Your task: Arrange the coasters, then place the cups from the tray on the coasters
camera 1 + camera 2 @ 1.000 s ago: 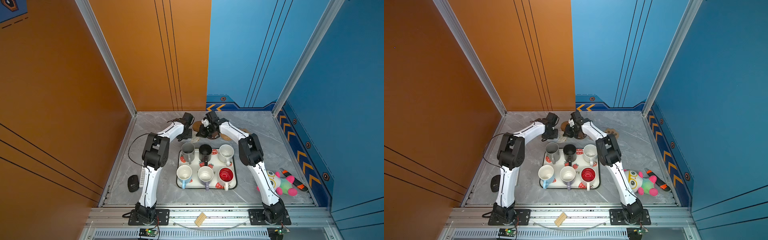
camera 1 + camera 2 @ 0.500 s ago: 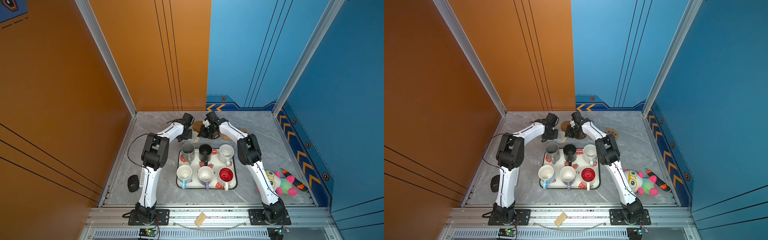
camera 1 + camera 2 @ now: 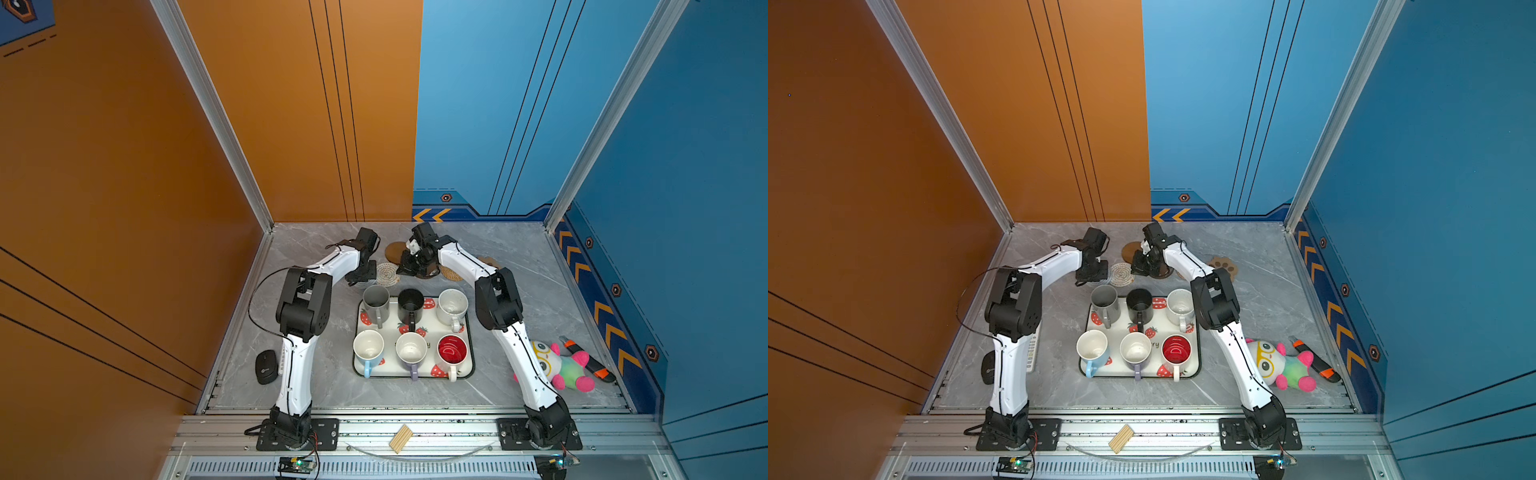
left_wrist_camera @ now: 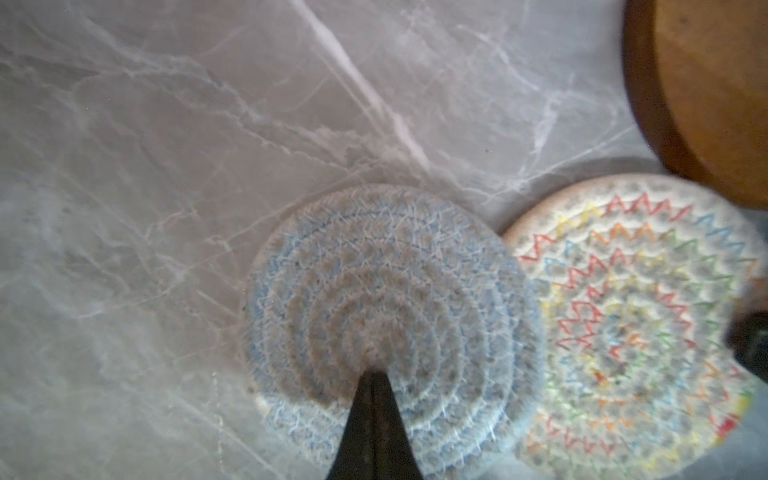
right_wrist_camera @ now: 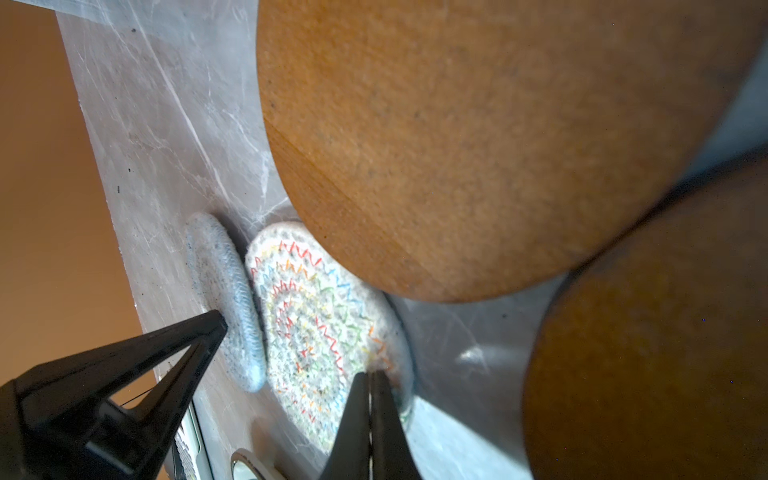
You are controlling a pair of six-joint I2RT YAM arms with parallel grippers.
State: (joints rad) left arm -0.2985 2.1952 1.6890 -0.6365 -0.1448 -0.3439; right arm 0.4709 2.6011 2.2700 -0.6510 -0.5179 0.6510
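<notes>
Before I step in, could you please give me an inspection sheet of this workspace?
Surface: grey marble table.
Job's things: six cups upright on the tray; beyond it lie grey mat, cream mat, wooden disc, second disc, rattan mat, paw mat.
Clutter: computer mouse, plush toy, orange-black tool, wooden block on the front rail.
Grippers: left gripper shut, tip on the grey mat; right gripper shut, tip at the cream mat's edge.
Cables: black cable loops beside the left arm.
Surroundings: orange wall left, blue wall right.
</notes>
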